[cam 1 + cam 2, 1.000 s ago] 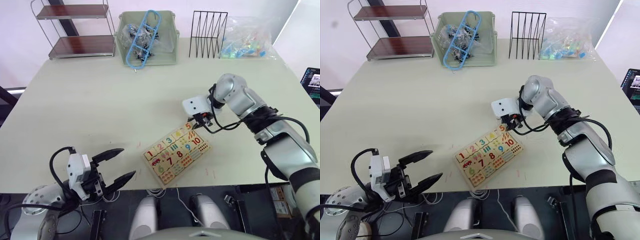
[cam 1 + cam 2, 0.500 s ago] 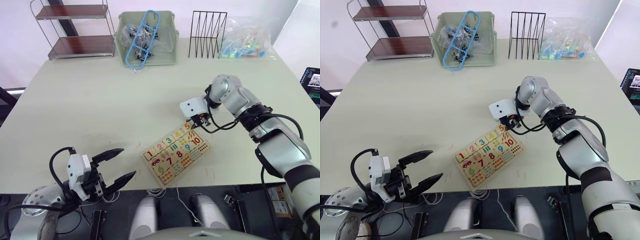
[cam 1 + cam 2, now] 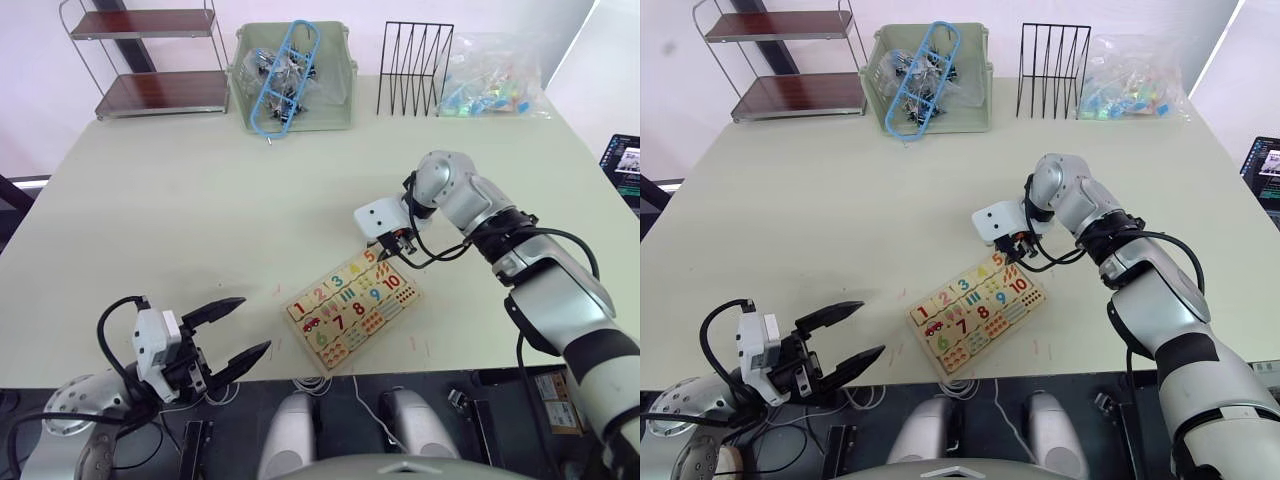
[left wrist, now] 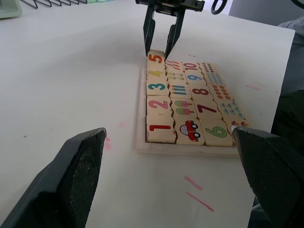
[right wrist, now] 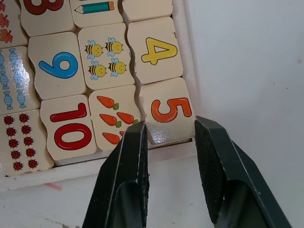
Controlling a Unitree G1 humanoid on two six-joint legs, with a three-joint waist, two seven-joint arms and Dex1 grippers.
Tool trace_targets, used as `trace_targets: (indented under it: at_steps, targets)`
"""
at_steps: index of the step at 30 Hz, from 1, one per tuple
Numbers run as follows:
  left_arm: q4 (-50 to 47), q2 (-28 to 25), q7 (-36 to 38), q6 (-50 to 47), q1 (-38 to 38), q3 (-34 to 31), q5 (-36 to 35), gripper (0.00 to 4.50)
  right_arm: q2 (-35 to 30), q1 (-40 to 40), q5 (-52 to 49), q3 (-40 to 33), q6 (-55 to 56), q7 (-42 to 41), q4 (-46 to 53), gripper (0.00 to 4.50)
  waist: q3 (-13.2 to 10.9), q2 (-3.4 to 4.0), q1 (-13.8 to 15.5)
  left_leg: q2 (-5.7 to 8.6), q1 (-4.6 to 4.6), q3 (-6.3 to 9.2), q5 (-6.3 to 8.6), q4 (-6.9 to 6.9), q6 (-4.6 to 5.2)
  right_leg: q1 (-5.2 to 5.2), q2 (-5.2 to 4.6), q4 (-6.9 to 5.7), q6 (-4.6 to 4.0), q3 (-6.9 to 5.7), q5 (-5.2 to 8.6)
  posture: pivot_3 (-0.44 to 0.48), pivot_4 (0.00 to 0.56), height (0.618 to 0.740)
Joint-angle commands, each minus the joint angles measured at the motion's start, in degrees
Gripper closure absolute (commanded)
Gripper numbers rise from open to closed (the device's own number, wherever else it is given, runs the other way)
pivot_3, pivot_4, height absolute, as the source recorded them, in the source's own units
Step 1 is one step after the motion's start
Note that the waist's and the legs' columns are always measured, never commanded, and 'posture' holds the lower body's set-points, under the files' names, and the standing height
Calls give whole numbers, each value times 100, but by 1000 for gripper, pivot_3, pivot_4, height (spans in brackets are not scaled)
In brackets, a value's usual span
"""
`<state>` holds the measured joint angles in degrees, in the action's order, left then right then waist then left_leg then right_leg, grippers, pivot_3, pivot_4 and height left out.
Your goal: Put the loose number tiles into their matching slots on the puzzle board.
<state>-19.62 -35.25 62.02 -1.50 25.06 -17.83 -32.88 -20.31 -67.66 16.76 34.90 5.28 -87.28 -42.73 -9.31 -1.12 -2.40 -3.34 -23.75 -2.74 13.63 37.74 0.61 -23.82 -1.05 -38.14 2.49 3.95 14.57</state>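
The orange 5 tile (image 5: 168,111) is seated in the puzzle board's (image 3: 352,306) far corner, straddled by the right gripper's (image 5: 168,137) parted fingers.

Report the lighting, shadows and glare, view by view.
Left eye view: bright light whites out the corner beyond the clear bag. Left wrist view: the table is brightly lit, a thin soft shadow along the puzzle board's near rim. Right wrist view: tile 5 has a patch of glare on its lower part; the right gripper's fingers carry faint sheen.
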Motion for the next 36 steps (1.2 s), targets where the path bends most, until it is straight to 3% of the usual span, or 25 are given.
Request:
trace_targets:
  at_steps: [1, 22, 23, 26, 30, 36]
  targets:
    - [-210, 35, -36, 94, 37, -146, -111, 0, 17, -102, -35, -115, 61, -63, 21, 3643, 0, 0, 0, 0, 0, 0, 0, 0, 0, 0, 0, 0, 0, 0, 0, 0, 150, 740]
    - [-209, 38, -58, 148, 51, -115, -83, 0, 57, -82, -28, -142, 123, 12, -60, 3643, 0, 0, -1, 0, 0, 0, 0, 0, 0, 0, 0, 0, 0, 0, 0, 0, 150, 740]
    - [-203, 37, -62, 148, 41, -111, -82, 0, 60, -91, -26, -145, 140, 28, -83, 2843, 0, 0, -1, 0, 0, 0, 0, 0, 0, 0, 0, 0, 0, 0, 0, 0, 150, 740]
    - [-192, 36, -69, 144, 21, -104, -82, 0, 65, -117, -19, -156, 186, 45, -143, 1905, -1, 1, -1, 0, -1, -1, 0, 0, 0, -1, 0, 0, 0, 0, 0, 0, 150, 740]
    - [-180, 40, -71, 146, 7, -102, -85, 0, 47, -176, -2, -189, 245, 70, -214, 15, -1, 1, 1, 0, -1, -1, 0, 0, 0, 0, 0, 1, -1, 0, 0, 0, 150, 740]
    - [-139, 21, -61, 135, -32, -117, -102, 0, 1, -227, -51, -297, 152, 14, -208, 15, -1, 1, 0, 0, -1, 0, 0, 0, 0, 0, -1, 1, -1, 0, 0, 0, 150, 740]
